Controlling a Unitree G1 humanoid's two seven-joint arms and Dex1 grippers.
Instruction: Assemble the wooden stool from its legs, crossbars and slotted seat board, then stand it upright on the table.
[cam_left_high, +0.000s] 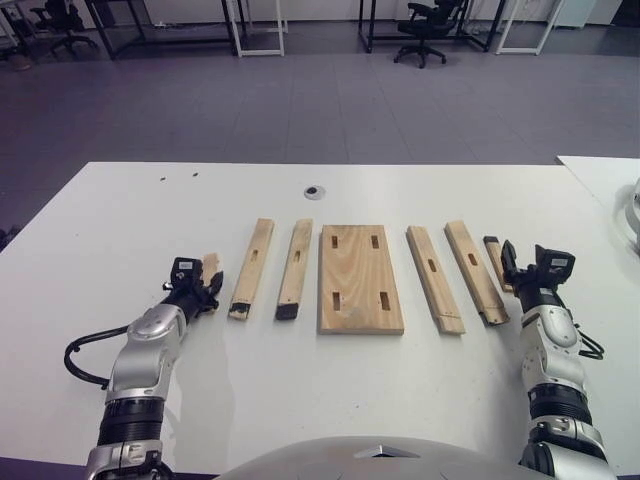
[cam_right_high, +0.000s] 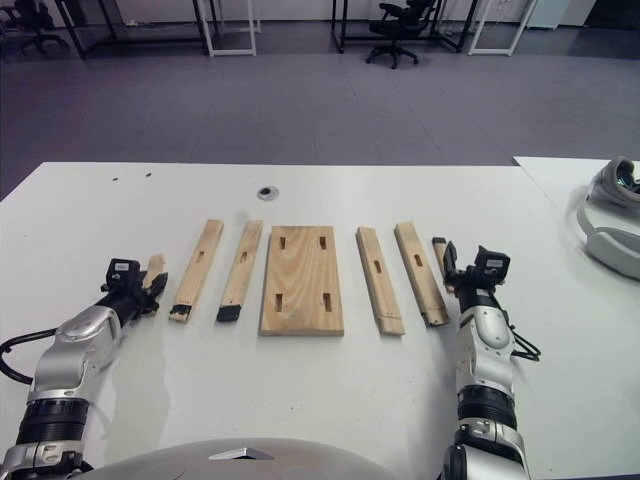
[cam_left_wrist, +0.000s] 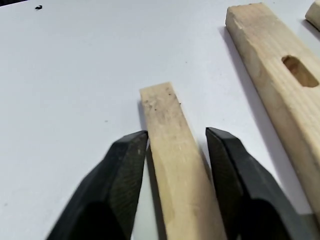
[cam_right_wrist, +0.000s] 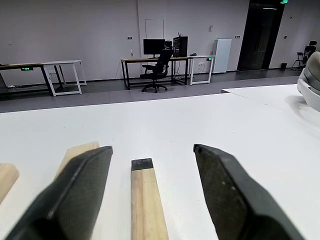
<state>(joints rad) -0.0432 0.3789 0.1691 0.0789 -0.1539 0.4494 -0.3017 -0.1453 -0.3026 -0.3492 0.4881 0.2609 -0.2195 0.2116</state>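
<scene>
Wooden pieces lie in one row on the white worktop (cam_left_high: 120, 220). The seat board (cam_left_high: 360, 278) is flat in the middle, with four little slots cut in it. Two legs lie on its left side, the outer left leg (cam_left_high: 252, 267) and the inner left leg (cam_left_high: 295, 268). Each has a dark end on the side near the robot. Two more lie on its right side, the inner right leg (cam_left_high: 434, 278) and the outer right leg (cam_left_high: 475, 271). The board and the legs lie side by side with gaps between them.

At the far left end of the row is the thin left crossbar (cam_left_wrist: 165, 105). The left claw (cam_left_wrist: 176, 134) sits low over it with its two black fingers (cam_left_wrist: 115, 175) spread, one on each side of the stick. One finger looks to be touching the wood and the other shows a small gap, so it is not pinching.

At the far right end is the right crossbar (cam_right_wrist: 146, 200), with a dark tip on its far end. The right claw (cam_right_wrist: 151, 148) is wide open around it — one finger on each side, both clear of the wood.

A small round dark spot (cam_left_high: 316, 191) sits in the worktop behind the row. A white headset (cam_right_high: 610, 225) lies on another white table off to the right.
</scene>
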